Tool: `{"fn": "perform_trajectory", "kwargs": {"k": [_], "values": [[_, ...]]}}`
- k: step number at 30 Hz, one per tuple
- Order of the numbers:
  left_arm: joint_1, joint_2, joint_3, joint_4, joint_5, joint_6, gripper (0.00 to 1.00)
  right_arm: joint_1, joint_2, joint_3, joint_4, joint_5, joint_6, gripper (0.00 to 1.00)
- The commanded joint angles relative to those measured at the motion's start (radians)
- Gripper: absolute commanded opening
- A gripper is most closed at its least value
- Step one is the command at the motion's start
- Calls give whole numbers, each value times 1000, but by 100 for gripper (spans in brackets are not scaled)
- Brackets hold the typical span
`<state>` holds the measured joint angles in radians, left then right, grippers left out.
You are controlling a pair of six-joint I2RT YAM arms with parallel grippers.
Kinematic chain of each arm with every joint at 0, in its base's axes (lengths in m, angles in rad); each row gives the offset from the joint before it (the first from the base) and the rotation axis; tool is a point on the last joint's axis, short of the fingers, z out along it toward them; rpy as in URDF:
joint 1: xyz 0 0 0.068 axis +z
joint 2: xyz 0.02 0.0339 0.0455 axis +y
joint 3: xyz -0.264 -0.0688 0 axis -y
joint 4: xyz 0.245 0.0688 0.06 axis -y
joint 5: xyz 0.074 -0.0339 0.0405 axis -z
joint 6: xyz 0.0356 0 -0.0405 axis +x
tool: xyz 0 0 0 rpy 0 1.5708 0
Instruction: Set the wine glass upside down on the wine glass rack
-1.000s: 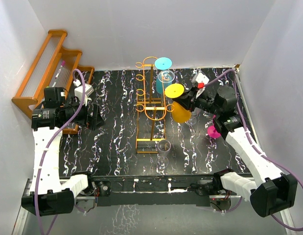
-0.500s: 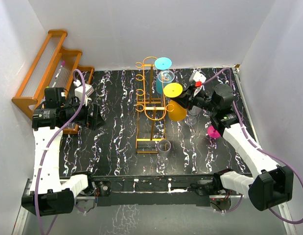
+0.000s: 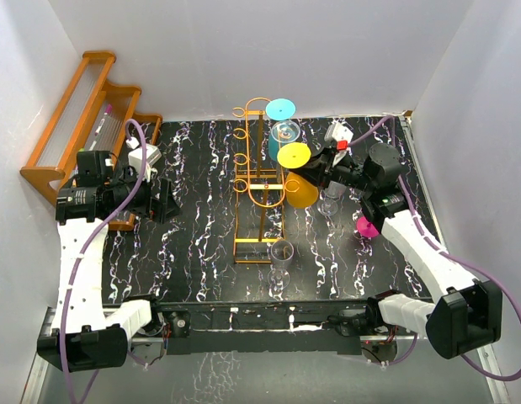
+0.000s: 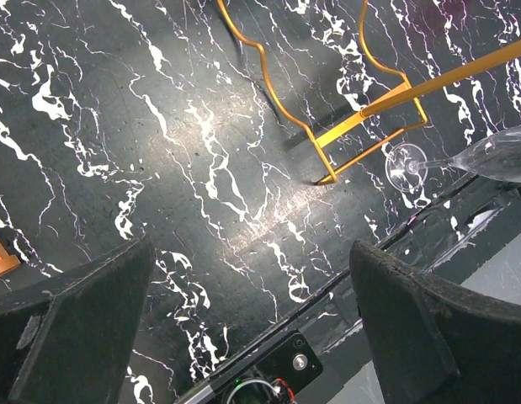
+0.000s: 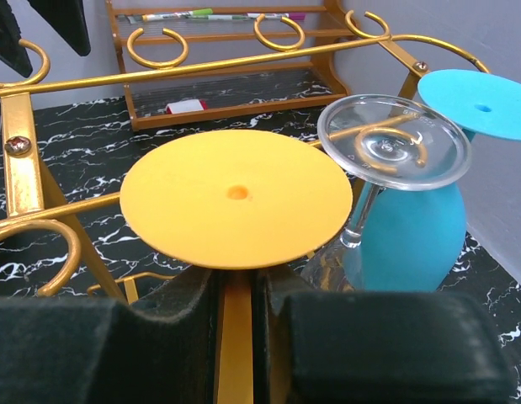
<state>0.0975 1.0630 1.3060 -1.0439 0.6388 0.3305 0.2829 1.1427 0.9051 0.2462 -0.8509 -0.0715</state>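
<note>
The right claw [image 5: 236, 296] is clamped on the stem of the yellow wine glass [image 5: 235, 198], pinching just under the foot. The flat yellow disc sits above the fingers and the bowl hangs below them. That high grip keeps the glass inverted and leaves the foot free to ride over a rail, which hanging calls for.

Straight ahead of the claw and to both sides run the golden rails of the wine glass rack [image 5: 243, 61]. The foot is about level with them. I cannot tell whether the stem is inside a slot, so I judge the glass to be at the rack but not seated.

Just to the claw's right, a clear glass [image 5: 393, 143] and a blue glass [image 5: 412, 248] hang foot-up on the same rack, showing the pose wanted.

Nearer the arm bases than the claw, a second clear glass [image 3: 281, 255] stands on the counter [image 3: 193, 244] by the rack's wire base. A pink glass [image 3: 367, 225] sits beside the right forearm.

Well across the rack from all this, the left claw [image 4: 252, 311] hovers over bare counter with its jaws wide apart and nothing in them. It is probably parked there to keep out of the way.
</note>
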Motion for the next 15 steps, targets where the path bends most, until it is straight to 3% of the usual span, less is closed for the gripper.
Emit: {"fn": "perform_trajectory", "kwargs": {"k": [1, 5, 8, 15], "values": [[10, -21, -24, 7, 31, -8, 97, -2, -1, 10, 76, -38, 15, 9], [10, -26, -33, 10, 29, -8, 97, -2, 7, 11, 67, -47, 12, 10], [10, -26, -34, 11, 31, -10, 97, -1, 22, 16, 58, -66, 8, 20], [10, -27, -46, 8, 39, -11, 97, 1, 48, 43, 39, -53, -12, 29]]}}
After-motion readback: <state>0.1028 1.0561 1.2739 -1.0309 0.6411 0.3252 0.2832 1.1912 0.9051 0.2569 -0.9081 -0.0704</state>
